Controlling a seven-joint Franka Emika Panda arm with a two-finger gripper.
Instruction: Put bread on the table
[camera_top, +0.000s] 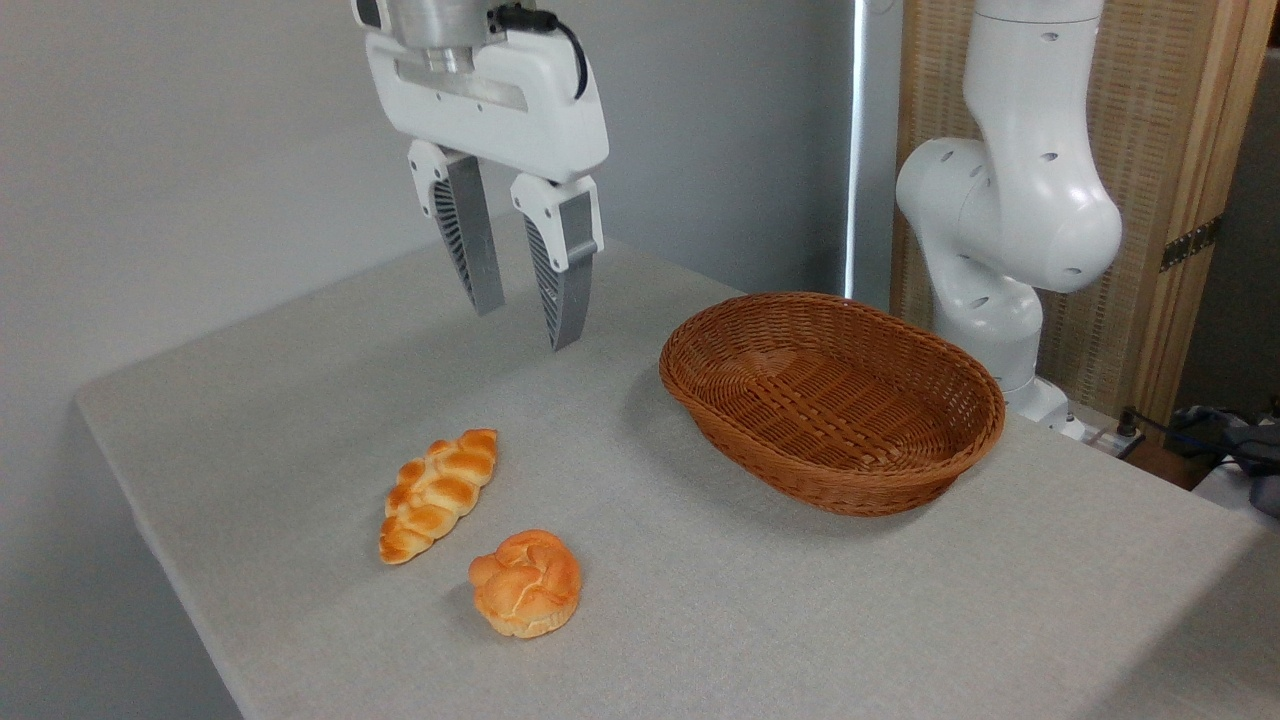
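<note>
Your gripper (525, 325) hangs high above the table (900, 620), toward the far left of the scene, with its two grey ribbed fingers (470, 250) pointing downward and spread apart — released, nothing between them. The white gripper body sits at the top edge of the view with a black cable looped over its right shoulder.

The bread (526, 583) you care about, the small round knotted bun with a glossy golden-orange top and paler base, rests on the grey cloth near the front left of the table. It sits upright on its base, well below the fingertips and somewhat nearer to you than they are, touching nothing but the cloth.

Just to its left and a little farther back lies the braided loaf (437, 495), long and orange, angled so its far end points up and to the right. The bun and the loaf are near each other but apart — a strip of bare cloth shows between them.

To the right, past the middle of the table, you have the wicker basket (960, 450), brown and oval, with nothing inside it. It stands well apart from both pieces of bread.

Behind the basket, at the far right, the white arm (1010, 210) rises from its base in front of a woven wooden-framed screen (1170, 130).
</note>
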